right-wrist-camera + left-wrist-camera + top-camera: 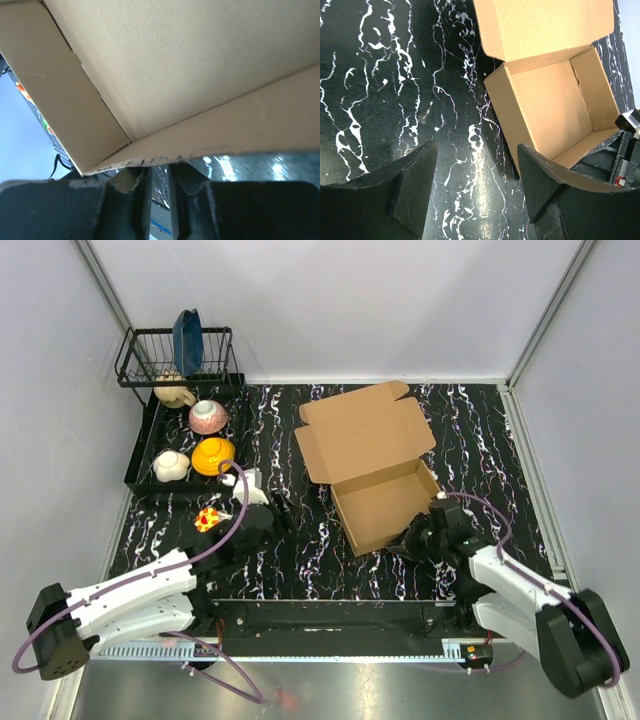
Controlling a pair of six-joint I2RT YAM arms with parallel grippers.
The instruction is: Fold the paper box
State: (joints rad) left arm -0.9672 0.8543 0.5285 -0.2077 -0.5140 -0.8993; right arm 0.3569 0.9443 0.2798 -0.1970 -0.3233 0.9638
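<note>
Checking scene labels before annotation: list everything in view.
brown corrugated cardboard box: one, brown, centre-right of table, lid open toward the far side
black wire dish rack: one, black, far left corner
upright blue item: one, blue, in the rack
black tray: one, black, in front of the rack
bowls: pink-and-white bowl, orange bowl, white bowl, all in the tray
cream piece: one, tray's far end
small red-yellow-white item: one, on the table by the tray
black white-veined table: one
left gripper: open, over bare table left of the box
right gripper: at the box's near wall, grip unclear
</note>
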